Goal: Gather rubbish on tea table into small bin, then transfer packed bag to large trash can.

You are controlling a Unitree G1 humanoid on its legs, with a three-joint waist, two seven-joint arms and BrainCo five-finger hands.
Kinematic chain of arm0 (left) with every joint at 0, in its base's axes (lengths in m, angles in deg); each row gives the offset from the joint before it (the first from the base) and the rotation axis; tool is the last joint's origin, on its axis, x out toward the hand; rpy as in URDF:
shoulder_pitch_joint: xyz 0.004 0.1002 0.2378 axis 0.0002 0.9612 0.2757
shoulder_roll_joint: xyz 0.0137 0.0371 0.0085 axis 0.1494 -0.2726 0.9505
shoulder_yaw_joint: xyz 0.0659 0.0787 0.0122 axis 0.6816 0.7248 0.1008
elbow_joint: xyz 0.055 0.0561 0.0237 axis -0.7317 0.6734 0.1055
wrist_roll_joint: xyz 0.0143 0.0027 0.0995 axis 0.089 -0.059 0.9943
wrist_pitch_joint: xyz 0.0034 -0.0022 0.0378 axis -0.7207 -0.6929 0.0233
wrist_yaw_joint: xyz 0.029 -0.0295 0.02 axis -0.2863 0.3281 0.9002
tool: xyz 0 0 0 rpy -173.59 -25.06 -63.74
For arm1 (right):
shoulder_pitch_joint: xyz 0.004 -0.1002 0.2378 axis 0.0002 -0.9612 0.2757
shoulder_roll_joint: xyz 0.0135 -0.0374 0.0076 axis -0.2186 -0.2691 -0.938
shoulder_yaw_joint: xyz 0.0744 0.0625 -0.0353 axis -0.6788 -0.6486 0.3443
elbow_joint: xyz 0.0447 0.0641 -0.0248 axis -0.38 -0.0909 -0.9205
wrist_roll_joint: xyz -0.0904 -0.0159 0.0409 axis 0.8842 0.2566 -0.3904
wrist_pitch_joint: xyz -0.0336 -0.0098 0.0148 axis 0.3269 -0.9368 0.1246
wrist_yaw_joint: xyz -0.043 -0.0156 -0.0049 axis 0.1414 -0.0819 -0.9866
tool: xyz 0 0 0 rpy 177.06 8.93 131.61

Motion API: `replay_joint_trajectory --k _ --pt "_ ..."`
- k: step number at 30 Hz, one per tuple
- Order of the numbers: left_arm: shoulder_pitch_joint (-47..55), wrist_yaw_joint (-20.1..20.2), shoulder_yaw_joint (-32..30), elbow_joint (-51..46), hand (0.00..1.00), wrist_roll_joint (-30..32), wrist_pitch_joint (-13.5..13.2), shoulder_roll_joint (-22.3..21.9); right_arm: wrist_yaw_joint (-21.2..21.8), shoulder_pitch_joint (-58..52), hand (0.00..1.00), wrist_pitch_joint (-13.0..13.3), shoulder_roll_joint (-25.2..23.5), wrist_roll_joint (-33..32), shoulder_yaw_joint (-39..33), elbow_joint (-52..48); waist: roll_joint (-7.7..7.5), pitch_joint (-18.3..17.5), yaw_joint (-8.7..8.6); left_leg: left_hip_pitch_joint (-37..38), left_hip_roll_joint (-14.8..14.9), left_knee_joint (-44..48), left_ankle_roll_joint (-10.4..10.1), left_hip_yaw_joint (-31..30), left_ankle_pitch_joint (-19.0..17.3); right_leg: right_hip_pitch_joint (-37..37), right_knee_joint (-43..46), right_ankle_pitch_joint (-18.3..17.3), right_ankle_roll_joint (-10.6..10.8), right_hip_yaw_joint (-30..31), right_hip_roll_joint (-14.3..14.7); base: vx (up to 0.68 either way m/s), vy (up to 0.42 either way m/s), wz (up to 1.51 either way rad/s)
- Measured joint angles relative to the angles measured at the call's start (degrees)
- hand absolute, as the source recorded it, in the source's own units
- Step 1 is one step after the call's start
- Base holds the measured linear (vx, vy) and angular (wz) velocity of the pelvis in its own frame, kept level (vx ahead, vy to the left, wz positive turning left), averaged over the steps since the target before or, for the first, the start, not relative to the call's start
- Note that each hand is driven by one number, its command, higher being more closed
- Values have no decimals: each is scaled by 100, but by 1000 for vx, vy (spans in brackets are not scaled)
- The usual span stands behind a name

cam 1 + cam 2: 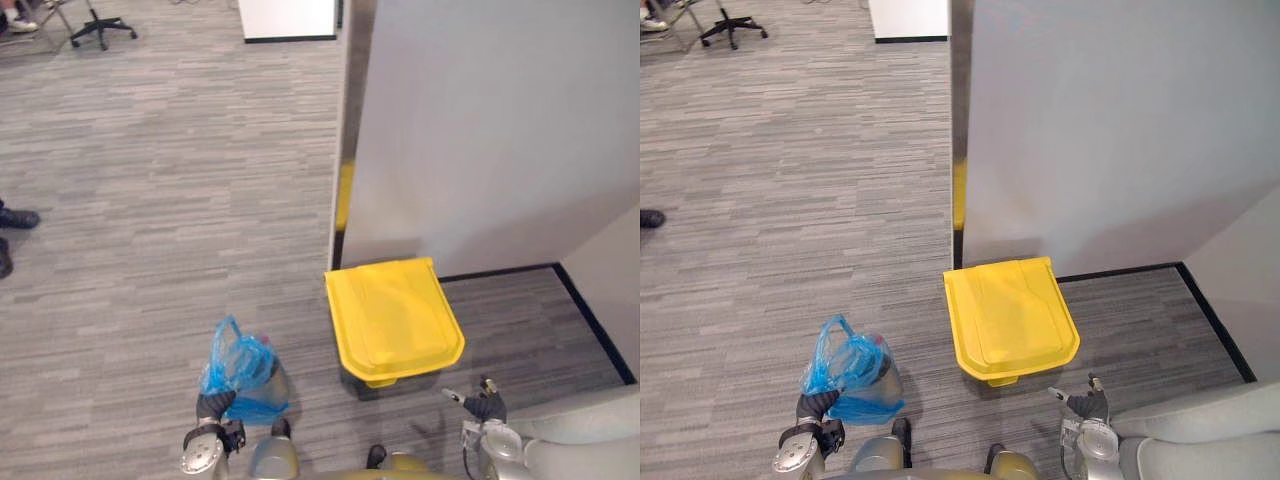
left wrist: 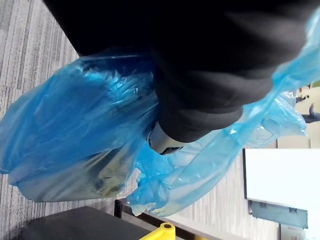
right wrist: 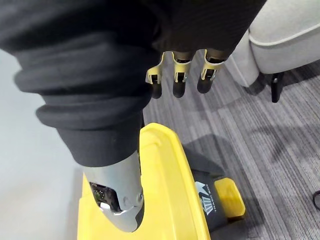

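Note:
A blue plastic rubbish bag (image 1: 240, 368), packed and loose at the top, hangs from my left hand (image 1: 213, 405) at the lower left, above the carpet. In the left wrist view the blue film (image 2: 75, 135) wraps round the hand, and the thumb (image 2: 165, 142) is pressed into it. To the bag's right stands the large trash can, its yellow lid (image 1: 395, 315) closed, against the foot of a grey wall. My right hand (image 1: 484, 405) hovers just right of the can's front corner, fingers (image 3: 175, 75) relaxed and holding nothing, above the lid (image 3: 165, 190).
A tall grey partition wall (image 1: 480, 130) rises behind the can. A grey sofa (image 1: 590, 440) fills the lower right corner. On the carpet are a person's shoes (image 1: 15, 218) at the left edge, an office chair base (image 1: 100, 25) and a white cabinet (image 1: 290, 18) further back.

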Motion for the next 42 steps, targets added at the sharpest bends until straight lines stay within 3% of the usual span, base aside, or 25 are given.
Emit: replay_joint_trajectory --k 7,10,11,12,13,15,16,18,20,23,24,26,27,30,35,42 --pt "-8 6 16 13 100 2 0 -22 2 16 0 -6 7 6 12 12 217 6 -1 -199 146 1104 97 114 -743 61 17 70 103 401 56 -8 78 -31" --pt "45 3 15 -160 100 2 5 -23 2 0 0 -33 -9 5 23 -126 206 93 1 -431 200 1969 201 133 -1344 -250 933 -341 211 544 12 -31 128 -24" --pt "43 1 6 -188 100 1 6 -17 2 6 0 -34 -21 4 22 -226 157 184 15 -382 173 2198 252 143 -1617 -477 1675 -495 237 534 -81 -61 109 -38" --pt "21 -16 -3 -182 100 0 12 -6 5 81 0 -35 -56 3 22 -306 134 359 8 -229 115 2330 397 159 -1743 -1007 2825 -502 132 483 -149 -58 96 -35" --pt "17 -23 21 -175 100 -1 28 25 9 91 0 -42 -70 3 24 -306 183 418 -8 -178 114 2402 453 162 -1781 -1187 3059 -573 106 435 -141 -6 76 -26" --pt "-184 -36 77 -163 100 -1 32 212 10 102 0 -120 -76 3 23 -307 43 605 8 54 89 2609 596 159 -1982 -1724 2762 -570 121 71 -174 42 23 -6" --pt "-265 -37 70 -130 100 -1 29 302 9 109 0 -135 -71 3 17 -307 -24 654 7 96 44 2664 582 149 -2021 -1864 2427 -427 185 2 -185 54 -67 23" --pt "-559 -50 85 122 100 0 24 461 -8 106 0 -187 21 2 -104 -242 -130 788 -64 149 -136 2883 495 -89 -2209 -1586 1408 397 362 -113 -309 112 -124 54" --pt "-768 -64 88 191 100 1 24 430 -9 98 0 -212 204 -1 -257 -192 -6 995 -146 252 -163 3058 460 -470 -2366 -1433 1779 343 399 -3 -268 145 -118 83" --pt "-799 -130 44 191 100 2 21 480 -6 -10 0 -217 242 -10 -459 -94 12 983 -194 262 -247 3082 346 -879 -2457 -1430 2272 261 233 348 -82 183 -175 94" --pt "-771 -144 40 185 100 5 23 465 -4 -177 0 -265 212 -82 -775 24 114 862 -172 221 -167 3083 159 -1312 -2551 -1416 2575 -165 12 72 -20 227 -209 98" --pt "-717 -142 77 164 100 32 26 386 -9 -288 0 -266 142 -206 -908 18 318 673 -167 99 101 3179 12 -1622 -2602 -1336 2451 -289 -132 -354 170 225 -169 83" --pt "-709 -142 80 164 100 49 28 349 -6 -293 0 -266 122 -217 -902 17 333 621 -152 49 193 3237 -21 -1732 -2619 -1310 2379 -318 -181 -454 265 287 -172 35" --pt "-600 -99 336 163 100 69 39 321 3 -260 0 -234 -199 -294 -878 -52 212 188 -164 142 442 2653 -206 -1874 -2526 -1289 2234 -443 -349 -589 506 217 -143 4" --pt "-573 0 446 163 100 113 40 302 8 -357 0 -214 -289 -452 -878 -51 187 -6 -173 339 673 2203 -427 -1855 -2404 -1204 2085 -336 -522 -364 777 219 -77 1" --pt "-313 0 421 46 100 127 44 306 9 -332 0 -208 -287 -436 -668 -99 112 -75 -103 563 545 2128 -365 -1695 -2334 -1087 2082 -273 -471 96 786 2 9 -7"
